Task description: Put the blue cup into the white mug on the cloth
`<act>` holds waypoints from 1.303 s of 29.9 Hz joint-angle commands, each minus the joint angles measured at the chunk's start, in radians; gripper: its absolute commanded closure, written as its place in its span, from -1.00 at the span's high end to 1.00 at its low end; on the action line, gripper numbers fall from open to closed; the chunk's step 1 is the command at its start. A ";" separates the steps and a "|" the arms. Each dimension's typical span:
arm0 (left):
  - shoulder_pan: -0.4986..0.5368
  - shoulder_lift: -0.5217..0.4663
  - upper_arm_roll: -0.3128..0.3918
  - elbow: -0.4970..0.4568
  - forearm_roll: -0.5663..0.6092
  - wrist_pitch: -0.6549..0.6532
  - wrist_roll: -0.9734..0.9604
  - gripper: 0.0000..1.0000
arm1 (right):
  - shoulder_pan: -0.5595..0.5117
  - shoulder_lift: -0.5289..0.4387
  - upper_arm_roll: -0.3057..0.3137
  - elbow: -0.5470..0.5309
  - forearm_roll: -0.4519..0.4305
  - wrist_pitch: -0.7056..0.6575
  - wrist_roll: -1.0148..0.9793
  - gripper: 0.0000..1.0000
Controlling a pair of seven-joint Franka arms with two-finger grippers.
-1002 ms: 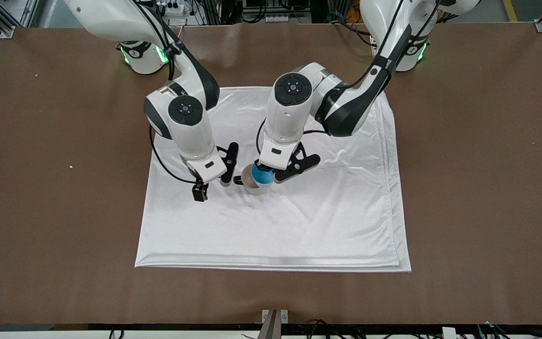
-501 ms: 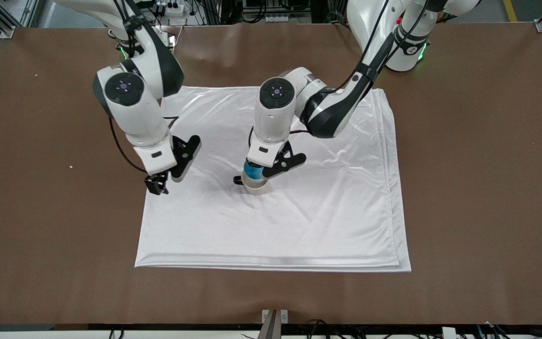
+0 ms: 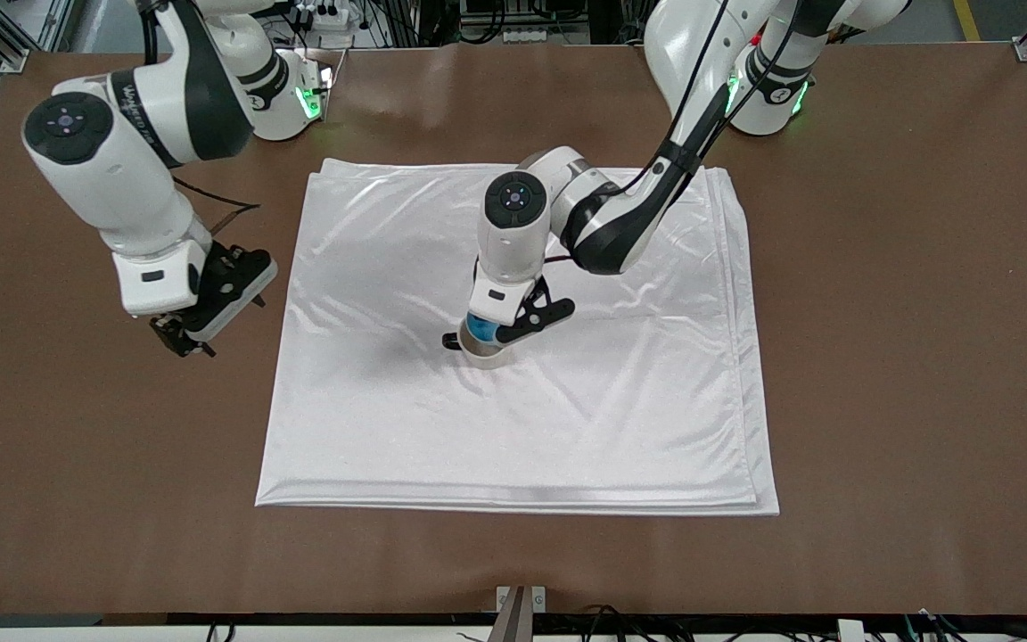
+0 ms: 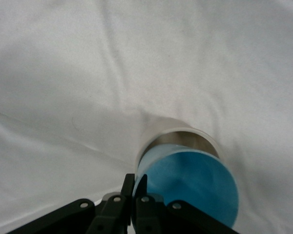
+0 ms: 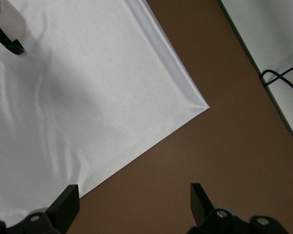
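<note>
The white mug (image 3: 488, 358) with its black handle (image 3: 451, 341) stands on the cloth (image 3: 567, 428) near its middle. The blue cup (image 3: 479, 329) sits in the mug's mouth, its upper part above the rim. My left gripper (image 3: 483, 323) is shut on the blue cup's rim. The left wrist view shows the fingers pinching the cup wall (image 4: 190, 187) inside the mug's rim (image 4: 185, 132). My right gripper (image 3: 182, 343) is open and empty over the bare brown table, beside the cloth's edge toward the right arm's end. The right wrist view shows the mug (image 5: 7, 19) farther off.
The brown table (image 3: 906, 357) surrounds the cloth on all sides. The right wrist view shows a corner of the cloth (image 5: 195, 102), and a black cable (image 5: 283, 78) on a white surface past the table's edge.
My right arm has pulled away from the mug, off the cloth toward the right arm's end. My left gripper has lowered the blue cup into the mug.
</note>
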 commanded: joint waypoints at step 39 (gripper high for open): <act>0.097 -0.025 0.077 0.021 0.024 0.045 0.103 1.00 | -0.165 -0.211 -0.143 -0.003 0.150 -0.273 0.312 1.00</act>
